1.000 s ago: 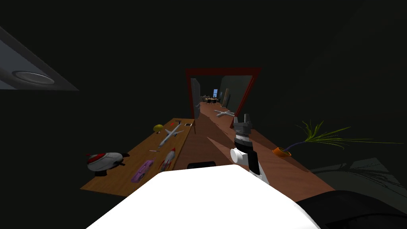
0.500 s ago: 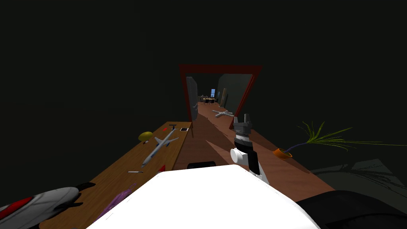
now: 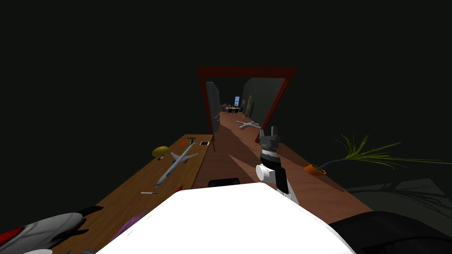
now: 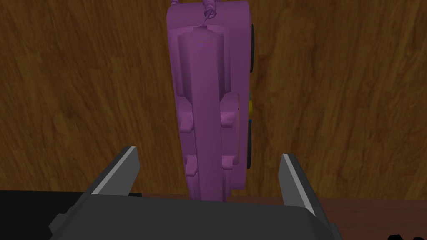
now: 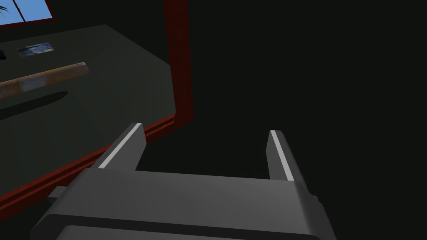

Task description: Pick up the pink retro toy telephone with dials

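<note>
The pinkish-purple toy telephone point(image 4: 210, 104) lies on the wooden table point(image 4: 83, 83), its long handset on top and dark dials along one side. My left gripper point(image 4: 208, 166) hangs open just above it, and the phone's near end sits between the two fingers without touching them. In the head view a purple sliver of the telephone point(image 3: 132, 219) peeks out at the table's near end. My right gripper point(image 3: 270, 131) is raised over the floor to the right of the table, open and holding nothing point(image 5: 202, 150).
Further along the table point(image 3: 132, 194) lie a toy airplane point(image 3: 176, 162), a yellow object point(image 3: 160, 151) and a thin stick point(image 3: 148, 192). A grey and red toy point(image 3: 39, 231) sits at the near left. An orange potted plant point(image 3: 314, 169) stands right; a red-framed doorway point(image 3: 247, 103) is ahead.
I have moved forward alongside the table: the toys have slid toward me, and the telephone has gone mostly under my chest. The right arm holds its pose.
</note>
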Motion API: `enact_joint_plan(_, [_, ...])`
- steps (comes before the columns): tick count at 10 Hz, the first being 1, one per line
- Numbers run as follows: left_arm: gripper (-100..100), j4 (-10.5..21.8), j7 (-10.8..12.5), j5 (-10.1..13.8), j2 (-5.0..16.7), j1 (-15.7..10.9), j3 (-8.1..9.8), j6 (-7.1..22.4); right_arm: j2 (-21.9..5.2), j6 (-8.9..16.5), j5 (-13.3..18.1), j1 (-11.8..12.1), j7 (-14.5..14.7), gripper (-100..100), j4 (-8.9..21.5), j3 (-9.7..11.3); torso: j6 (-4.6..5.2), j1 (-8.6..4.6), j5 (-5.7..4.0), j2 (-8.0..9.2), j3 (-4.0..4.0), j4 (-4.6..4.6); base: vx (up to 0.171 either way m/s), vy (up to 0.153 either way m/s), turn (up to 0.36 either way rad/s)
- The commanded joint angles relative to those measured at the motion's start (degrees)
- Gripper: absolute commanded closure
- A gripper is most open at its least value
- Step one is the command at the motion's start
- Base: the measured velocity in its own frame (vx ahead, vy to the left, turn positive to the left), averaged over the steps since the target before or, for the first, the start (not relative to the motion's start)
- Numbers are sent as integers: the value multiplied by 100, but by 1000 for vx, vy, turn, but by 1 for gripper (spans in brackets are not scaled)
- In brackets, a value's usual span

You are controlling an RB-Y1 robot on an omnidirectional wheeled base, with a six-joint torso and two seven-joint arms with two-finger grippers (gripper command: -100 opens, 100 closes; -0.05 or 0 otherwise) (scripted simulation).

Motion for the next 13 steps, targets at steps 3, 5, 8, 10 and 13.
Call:
enact_joint_plan(3, [100,215,-152,-70,-132,-145,22,-84,0,0,0,0,0,0,0,0,0,0,0,-1,-1,0,-4,21,10])
enact_joint_plan(5, [100,214,-146,-67,-138,-141,20,-62,0,0,0,0,0,0,0,0,2,10,4,-2,0,1,0,0,0])
enact_joint_plan(8, [0,213,-147,-67,-139,-142,19,-66,0,0,0,0,0,0,0,0,1,12,2,-2,0,1,0,0,0])
enact_joint_plan(10, [100,78,-60,26,33,-31,-5,34,0,0,0,0,0,0,0,0,3,4,-5,-5,-2,1,8,-33,-19])
enact_joint_plan(13, [0,82,-77,62,80,-15,-4,70,0,0,0,0,0,0,0,0,2,3,-4,-4,-2,1,4,-13,-4])
